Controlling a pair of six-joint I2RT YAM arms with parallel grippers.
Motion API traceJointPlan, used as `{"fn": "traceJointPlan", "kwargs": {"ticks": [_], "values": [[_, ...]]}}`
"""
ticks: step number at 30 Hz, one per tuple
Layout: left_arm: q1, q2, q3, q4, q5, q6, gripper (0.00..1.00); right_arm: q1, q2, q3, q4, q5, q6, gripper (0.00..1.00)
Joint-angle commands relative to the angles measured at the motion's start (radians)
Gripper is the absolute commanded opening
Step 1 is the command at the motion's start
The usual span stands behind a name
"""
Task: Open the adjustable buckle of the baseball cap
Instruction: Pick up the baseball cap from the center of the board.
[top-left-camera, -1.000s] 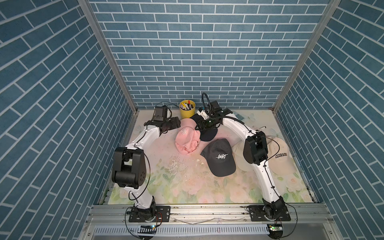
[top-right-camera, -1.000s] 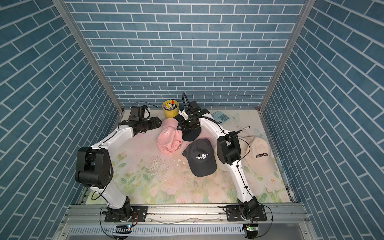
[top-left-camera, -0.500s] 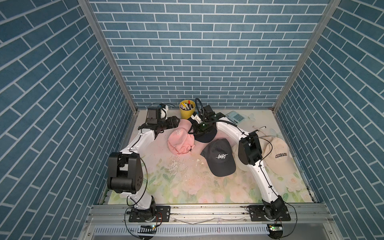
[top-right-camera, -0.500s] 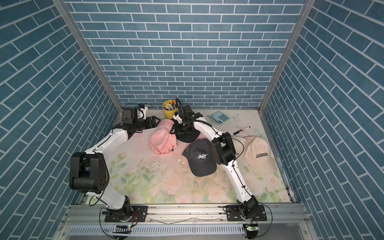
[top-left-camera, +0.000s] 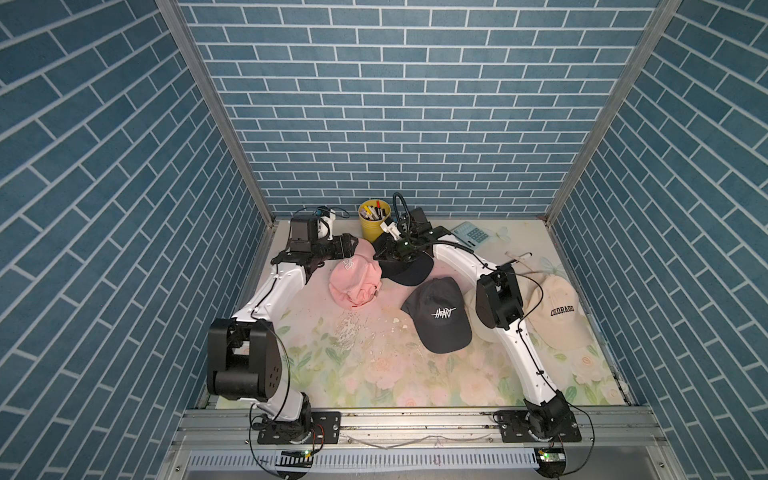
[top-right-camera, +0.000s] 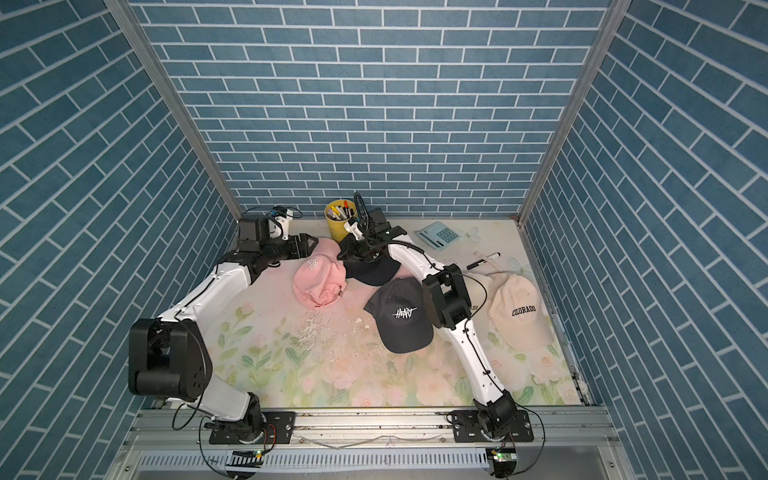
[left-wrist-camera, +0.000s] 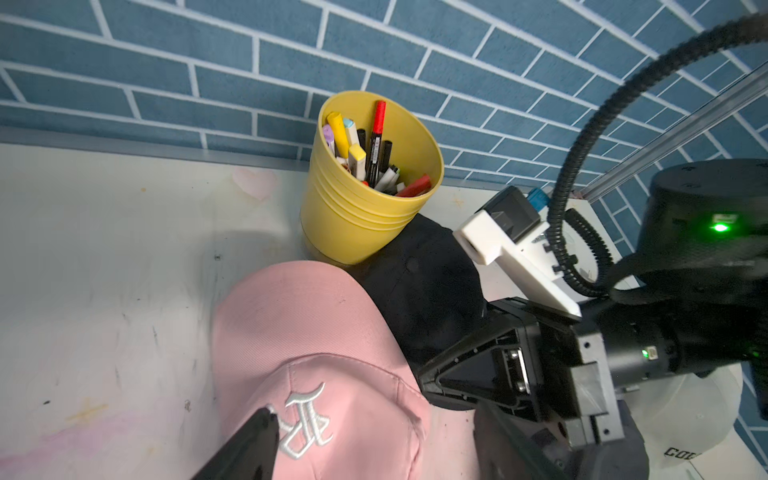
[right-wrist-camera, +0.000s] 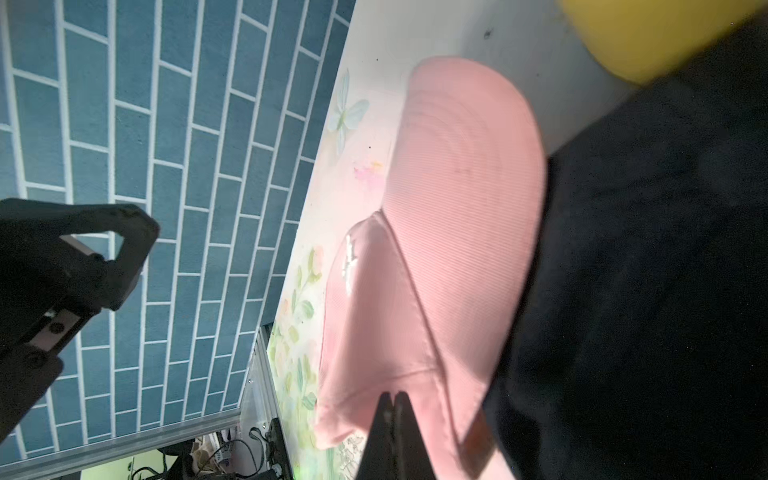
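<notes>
A pink baseball cap (top-left-camera: 355, 276) (top-right-camera: 320, 278) with a white embroidered letter lies near the back of the table, brim toward the back wall. Its adjustable buckle is not visible in any view. My left gripper (top-left-camera: 352, 246) (left-wrist-camera: 376, 444) hovers open over the crown of the pink cap (left-wrist-camera: 316, 332), one finger (left-wrist-camera: 249, 449) by the letter. My right gripper (top-left-camera: 380, 253) (right-wrist-camera: 392, 397) is shut with nothing between its tips, right beside the pink cap (right-wrist-camera: 449, 208) and above a dark navy cap (top-left-camera: 409, 270).
A yellow cup (top-left-camera: 374, 218) of markers stands at the back, touching the navy cap. A black cap (top-left-camera: 440, 320) and a beige cap (top-left-camera: 559, 316) lie to the right. A calculator (top-left-camera: 471, 235) and a marker (top-left-camera: 517, 258) sit at the back right.
The right gripper has closed from half open to fully shut. The pink cap has slid slightly left, and the right gripper has moved left too, while the left gripper has mainly risen.
</notes>
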Motion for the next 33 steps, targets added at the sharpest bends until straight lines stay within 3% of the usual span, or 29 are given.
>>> {"fn": "traceJointPlan", "kwargs": {"ticks": [1,5,6,7,13,18,21,27,33], "values": [[0.002,-0.059,-0.015,0.001,-0.033,0.045,0.78,0.008,-0.032,0.029,0.043,-0.048,0.077,0.0],[0.002,-0.098,-0.033,-0.002,-0.047,0.058,0.78,0.011,-0.025,0.053,-0.093,-0.005,-0.016,0.02],[0.002,-0.106,-0.039,-0.004,-0.048,0.059,0.78,0.011,-0.03,0.05,-0.154,0.019,-0.059,0.14],[0.002,-0.11,-0.05,-0.011,-0.052,0.059,0.79,0.011,-0.046,0.028,-0.202,0.046,-0.095,0.2],[0.002,-0.077,-0.117,-0.067,-0.057,0.004,0.78,0.01,-0.195,-0.283,-0.065,0.165,-0.166,0.43],[-0.005,-0.118,-0.199,-0.05,-0.036,0.008,0.78,0.029,-0.205,-0.333,-0.015,0.216,-0.252,0.49],[-0.035,-0.114,-0.196,-0.106,-0.106,0.044,0.78,0.054,-0.185,-0.296,-0.026,0.272,-0.319,0.52],[-0.171,-0.074,-0.183,-0.165,-0.308,0.09,0.8,0.031,-0.214,-0.33,0.024,0.337,-0.294,0.53],[-0.241,0.005,-0.155,-0.16,-0.398,0.113,0.82,-0.002,-0.303,-0.419,0.033,0.364,-0.315,0.53]]}}
